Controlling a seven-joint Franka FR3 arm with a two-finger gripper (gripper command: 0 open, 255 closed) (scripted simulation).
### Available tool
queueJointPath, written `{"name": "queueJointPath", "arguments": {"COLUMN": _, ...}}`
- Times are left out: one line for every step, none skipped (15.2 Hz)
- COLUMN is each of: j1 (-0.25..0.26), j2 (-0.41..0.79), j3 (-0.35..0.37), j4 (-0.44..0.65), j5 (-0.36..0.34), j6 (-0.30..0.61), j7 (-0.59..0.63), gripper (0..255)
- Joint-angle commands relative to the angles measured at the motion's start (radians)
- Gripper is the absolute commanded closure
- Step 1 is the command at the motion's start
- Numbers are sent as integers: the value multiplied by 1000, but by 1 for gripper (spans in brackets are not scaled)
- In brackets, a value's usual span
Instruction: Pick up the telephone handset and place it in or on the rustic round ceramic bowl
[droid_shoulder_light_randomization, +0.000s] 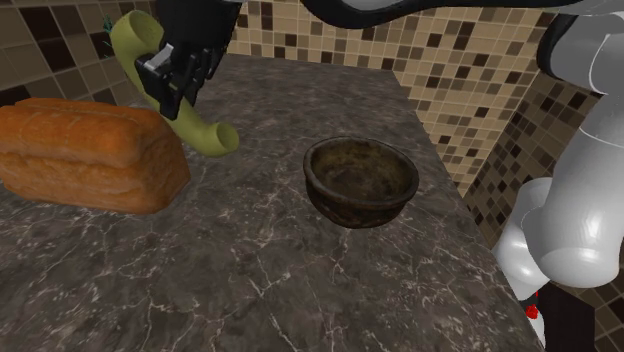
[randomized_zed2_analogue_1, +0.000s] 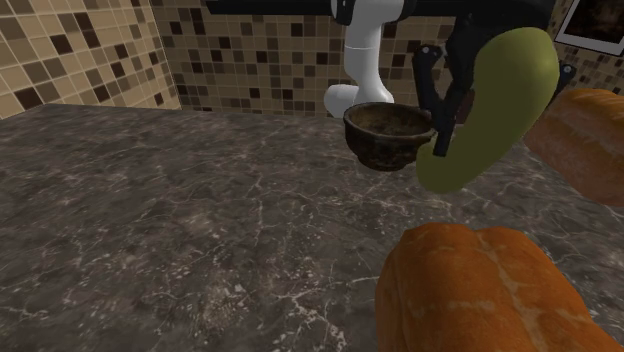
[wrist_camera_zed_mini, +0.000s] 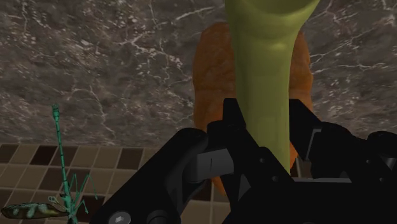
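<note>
grip: fingers (wrist_camera_zed_mini: 234, 130) clamped on olive-green handset (droid_shoulder_light_randomization: 203, 128) | handset: off the table (droid_shoulder_light_randomization: 250, 270), by the bread loaf (droid_shoulder_light_randomization: 90, 150), long axis slanting down | bowl (droid_shoulder_light_randomization: 352, 207): empty, well apart toward the shoulder view's right | next: probably carry that way

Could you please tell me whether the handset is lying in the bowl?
No, the claw holds the handset up beside the loaf, and the bowl is empty.

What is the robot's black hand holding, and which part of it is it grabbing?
The gripper holds the yellow-green telephone handset. Its fingers clasp the thinner middle handle, between the two thicker ends.
</note>
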Motion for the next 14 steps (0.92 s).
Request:
{"name": "queueJointPath", "arguments": {"j1": 4, "j2": 10, "j3": 2, "j4": 41, "j5": -3, "j6": -32, "j7": -7, "gripper": 255}}
{"name": "queueJointPath", "arguments": {"j1": 6, "j2": 16, "j3": 3, "j4": 61, "j5": -5, "j6": -47, "j7": -8, "gripper": 255}}
{"name": "queueJointPath", "arguments": {"j1": 9, "j2": 22, "j3": 4, "j4": 82, "j5": -8, "j6": -63, "j7": -10, "gripper": 255}}
{"name": "queueJointPath", "arguments": {"j1": 12, "j2": 28, "j3": 5, "j4": 103, "j5": -11, "j6": -79, "j7": -12, "gripper": 255}}
{"name": "queueJointPath", "arguments": {"j1": 16, "j2": 35, "j3": 6, "j4": 125, "j5": -15, "j6": -95, "j7": -13, "gripper": 255}}
{"name": "queueJointPath", "arguments": {"j1": 19, "j2": 42, "j3": 8, "j4": 147, "j5": -19, "j6": -112, "j7": -15, "gripper": 255}}
{"name": "queueJointPath", "arguments": {"j1": 23, "j2": 50, "j3": 9, "j4": 170, "j5": -23, "j6": -128, "j7": -17, "gripper": 255}}
{"name": "queueJointPath", "arguments": {"j1": 28, "j2": 58, "j3": 10, "j4": 194, "j5": -28, "j6": -146, "j7": -18, "gripper": 255}}
{"name": "queueJointPath", "arguments": {"j1": 33, "j2": 67, "j3": 11, "j4": 219, "j5": -33, "j6": -163, "j7": -19, "gripper": 255}}
{"name": "queueJointPath", "arguments": {"j1": 39, "j2": 77, "j3": 12, "j4": 245, "j5": -39, "j6": -181, "j7": -21, "gripper": 255}}
{"name": "queueJointPath", "arguments": {"j1": 45, "j2": 87, "j3": 14, "j4": 272, "j5": -45, "j6": -199, "j7": -22, "gripper": 255}}
{"name": "queueJointPath", "arguments": {"j1": 51, "j2": 98, "j3": 15, "j4": 300, "j5": -52, "j6": -218, "j7": -24, "gripper": 255}}
{"name": "queueJointPath", "arguments": {"j1": 57, "j2": 107, "j3": 16, "j4": 322, "j5": -58, "j6": -233, "j7": -25, "gripper": 255}}
{"name": "queueJointPath", "arguments": {"j1": 26, "j2": 45, "j3": 13, "j4": 246, "j5": -16, "j6": -206, "j7": -37, "gripper": 255}}
